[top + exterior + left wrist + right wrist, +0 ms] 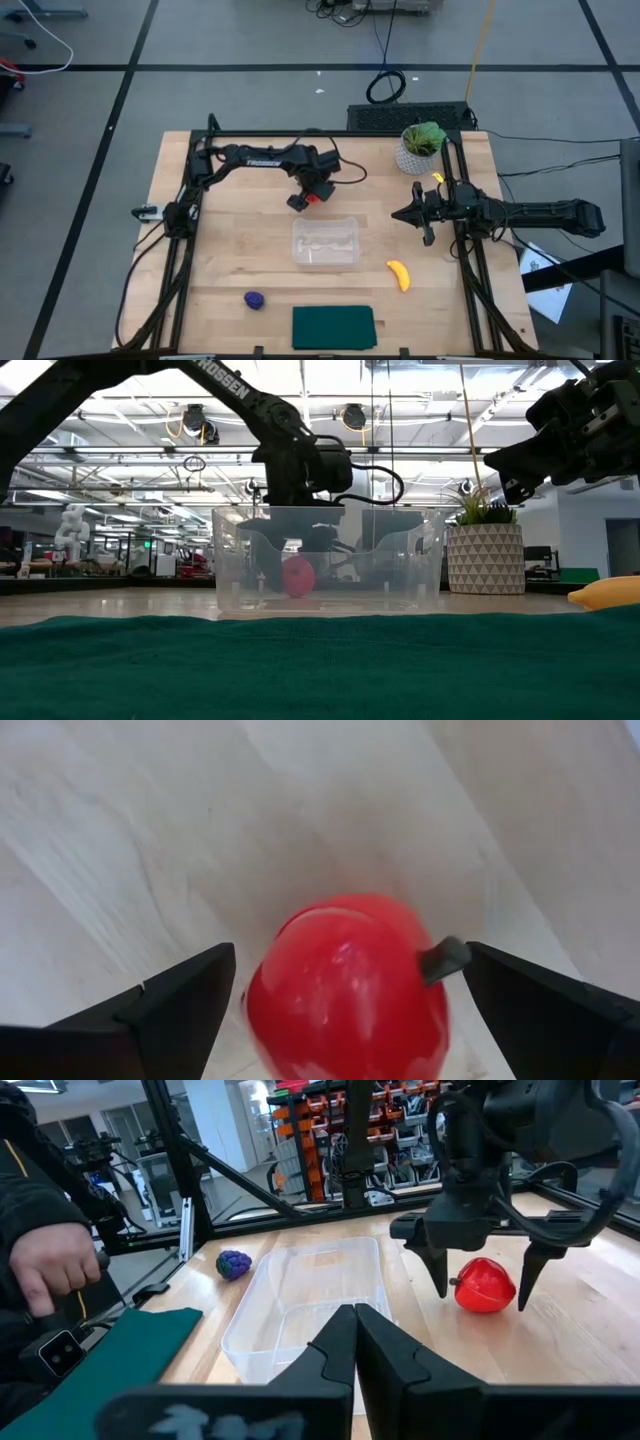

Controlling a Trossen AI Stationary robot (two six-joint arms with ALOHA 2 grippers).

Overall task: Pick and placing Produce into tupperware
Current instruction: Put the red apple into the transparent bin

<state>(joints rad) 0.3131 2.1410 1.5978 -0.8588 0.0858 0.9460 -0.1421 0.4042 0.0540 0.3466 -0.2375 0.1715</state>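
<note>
Clear tub (325,241) held nothing; banana (399,275) and purple lump (254,299) lay on the bench. Left gripper (482,1287), jaws spread, straddled the red fruit (485,1285); right gripper (352,1335), jaws pressed together, waited.

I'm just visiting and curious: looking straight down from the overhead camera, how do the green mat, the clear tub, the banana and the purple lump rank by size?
Largest to smallest in the high view:
1. dark green mat
2. clear plastic tub, slightly smaller
3. yellow banana
4. purple lump
The last two look close; the banana is longer.
</note>
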